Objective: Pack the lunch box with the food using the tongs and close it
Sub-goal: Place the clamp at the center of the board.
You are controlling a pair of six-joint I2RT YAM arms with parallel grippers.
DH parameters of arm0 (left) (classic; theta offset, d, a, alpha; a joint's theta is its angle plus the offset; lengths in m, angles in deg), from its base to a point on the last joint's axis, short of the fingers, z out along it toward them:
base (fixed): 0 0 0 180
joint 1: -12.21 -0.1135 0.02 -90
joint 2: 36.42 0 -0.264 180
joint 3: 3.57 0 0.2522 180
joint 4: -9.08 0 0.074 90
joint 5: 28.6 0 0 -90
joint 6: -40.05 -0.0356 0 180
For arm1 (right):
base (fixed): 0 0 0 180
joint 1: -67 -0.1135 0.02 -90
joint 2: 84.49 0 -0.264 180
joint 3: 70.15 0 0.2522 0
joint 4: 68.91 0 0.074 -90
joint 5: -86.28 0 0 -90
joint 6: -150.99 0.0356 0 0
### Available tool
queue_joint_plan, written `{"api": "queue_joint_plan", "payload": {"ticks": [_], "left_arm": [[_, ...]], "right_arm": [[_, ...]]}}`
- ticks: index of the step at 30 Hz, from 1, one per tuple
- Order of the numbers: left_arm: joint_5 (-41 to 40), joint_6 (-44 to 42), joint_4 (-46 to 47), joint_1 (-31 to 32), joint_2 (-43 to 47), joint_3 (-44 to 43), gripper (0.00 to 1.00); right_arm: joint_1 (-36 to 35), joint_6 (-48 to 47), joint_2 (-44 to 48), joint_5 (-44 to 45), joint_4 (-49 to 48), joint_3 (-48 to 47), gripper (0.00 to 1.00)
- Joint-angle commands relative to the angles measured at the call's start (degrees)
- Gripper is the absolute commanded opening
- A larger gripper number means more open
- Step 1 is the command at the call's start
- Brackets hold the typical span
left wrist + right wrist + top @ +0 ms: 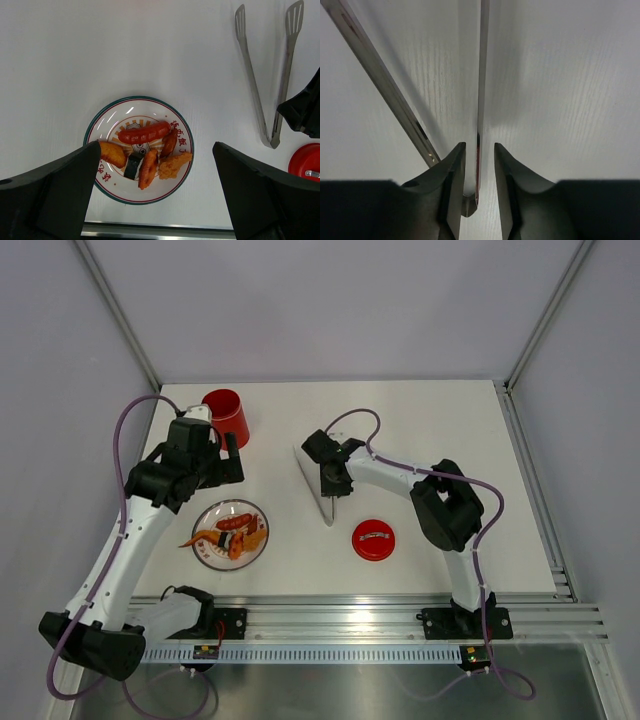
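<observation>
The tongs (480,75) lie on the table (420,420) directly under the right gripper (479,146), which sits low over their joined end. One slim arm runs straight out between its fingers, while the other slants away past the outside of one finger. The jaws stand only narrowly apart, and a sliver of table shows between the arm and one finger. So the gripper is loose around that arm, not clenched on it. Working near the joint probably leaves the tips free to pinch.

The lid (373,539) rests just behind and beside this gripper, toward the arm's base.

The left gripper (156,145) is spread wide and holds nothing. The plate (107,122) of food (144,134) lies below it, framed between its fingers. The lunch box (226,412) stands upright and uncovered just beyond it, so I judge that packing has not begun.

The right wrist view alone shows the gap at the fingers. The left wrist view alone shows the food pieces apart, a sausage among orange bits and a dark roll, and the tongs' spread tips. Only the top view shows the lunch box.
</observation>
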State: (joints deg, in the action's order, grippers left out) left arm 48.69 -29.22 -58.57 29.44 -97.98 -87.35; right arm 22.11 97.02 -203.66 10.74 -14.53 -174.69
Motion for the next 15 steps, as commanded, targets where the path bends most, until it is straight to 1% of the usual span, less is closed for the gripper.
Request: {"api": "queue_joint_plan", "payload": {"ticks": [1, 2, 5, 6, 8, 9, 12, 13, 15], "left_arm": [[-2.23, 0.80, -0.16, 0.08, -0.23, -0.73, 0.99], [-2.41, 0.71, -0.25, 0.08, -0.14, -0.73, 0.99], [-2.84, 0.63, -0.86, 0.08, -0.14, -0.91, 0.99], [-3.02, 0.63, -1.04, 0.08, -0.14, -1.00, 0.99], [-3.63, 0.63, -1.48, -0.01, -0.05, -1.17, 0.99], [-3.81, 0.63, -1.57, -0.01, 0.04, -1.09, 0.99], [-4.43, 0.71, -1.75, -0.01, 0.04, -0.91, 0.99], [-4.78, 1.15, -1.92, 0.08, -0.05, -0.91, 0.99], [-5.83, 1.50, -2.18, -0.01, -0.23, -0.82, 0.99]], "right_arm": [[-0.03, 0.09, 2.18, 2.06, 0.60, -2.99, 0.38], [-0.03, -0.08, 2.54, 2.07, 0.60, -3.26, 0.44], [-0.03, -0.96, 4.30, 2.59, 1.39, -4.31, 0.51], [-0.12, -1.14, 4.91, 3.03, 1.74, -4.66, 0.57], [-0.03, -1.93, 7.11, 4.78, 2.44, -5.02, 0.61], [0.15, -2.10, 8.07, 5.05, 2.45, -5.02, 0.66], [1.11, -2.98, 11.68, 5.93, 2.09, -4.40, 0.71], [1.64, -3.42, 13.42, 6.28, 2.09, -3.79, 0.75], [2.17, -3.86, 15.63, 6.28, 1.48, -2.91, 0.80]]}}
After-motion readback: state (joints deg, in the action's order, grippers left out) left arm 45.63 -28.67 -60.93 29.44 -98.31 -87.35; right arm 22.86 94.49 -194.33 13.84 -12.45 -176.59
